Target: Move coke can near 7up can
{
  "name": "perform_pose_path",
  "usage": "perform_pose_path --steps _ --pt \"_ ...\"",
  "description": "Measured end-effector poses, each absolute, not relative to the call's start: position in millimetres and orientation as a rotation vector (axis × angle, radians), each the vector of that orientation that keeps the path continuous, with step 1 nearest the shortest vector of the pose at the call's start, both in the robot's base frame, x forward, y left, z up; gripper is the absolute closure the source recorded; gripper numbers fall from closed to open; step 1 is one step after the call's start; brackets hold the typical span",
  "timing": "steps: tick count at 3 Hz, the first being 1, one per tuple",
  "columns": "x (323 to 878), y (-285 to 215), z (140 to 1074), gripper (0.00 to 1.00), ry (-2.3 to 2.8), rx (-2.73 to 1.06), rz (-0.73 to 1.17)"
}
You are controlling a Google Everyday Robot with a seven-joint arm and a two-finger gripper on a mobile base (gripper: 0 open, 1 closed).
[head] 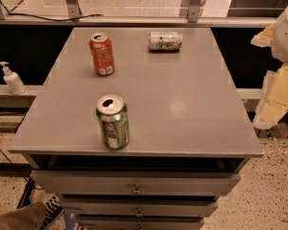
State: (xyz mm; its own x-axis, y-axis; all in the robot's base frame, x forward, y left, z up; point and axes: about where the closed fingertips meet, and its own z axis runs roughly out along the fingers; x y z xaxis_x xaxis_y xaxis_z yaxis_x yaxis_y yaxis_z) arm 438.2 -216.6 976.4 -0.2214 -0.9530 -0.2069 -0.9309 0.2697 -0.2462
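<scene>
The claw [274, 102] belongs to the pale cream and white mass at the right edge of the frame, off the side of the counter and clear of everything on it. It has hold of nothing that can be seen, and it is fully open

Leftward from there lies the grey, flat-topped counter [182, 104]. The first task thing met is the 7up can [165, 40], a pale silver-white drink can with green markings and an orange-red spot. It lies on its side in the upper middle of the frame, with its long axis running left to right

Further left and a little lower in the frame stands the coke can [102, 55], a red-orange aluminium can with a silver top and a white label patch. It is upright, so its long axis is vertical, and it is apart from the 7up can with bare counter between them. The coke can is thus the farther of the two from the claw, which would probably have to reach leftward past the 7up can to take it

A dark green drink can [113, 121] stands upright near the front edge in the lower middle, well apart from both

Count: three cans, one of each colour; one white pump bottle [12, 79] on the ledge at the left; one claw
</scene>
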Motion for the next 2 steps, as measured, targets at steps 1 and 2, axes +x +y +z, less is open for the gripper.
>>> perform_pose_path --steps 1,2 --pt "438.2 -216.6 976.4 0.00 2.231 -1.724 -0.099" --pt "443.9 -212.0 976.0 0.00 2.203 -1.701 -0.094"
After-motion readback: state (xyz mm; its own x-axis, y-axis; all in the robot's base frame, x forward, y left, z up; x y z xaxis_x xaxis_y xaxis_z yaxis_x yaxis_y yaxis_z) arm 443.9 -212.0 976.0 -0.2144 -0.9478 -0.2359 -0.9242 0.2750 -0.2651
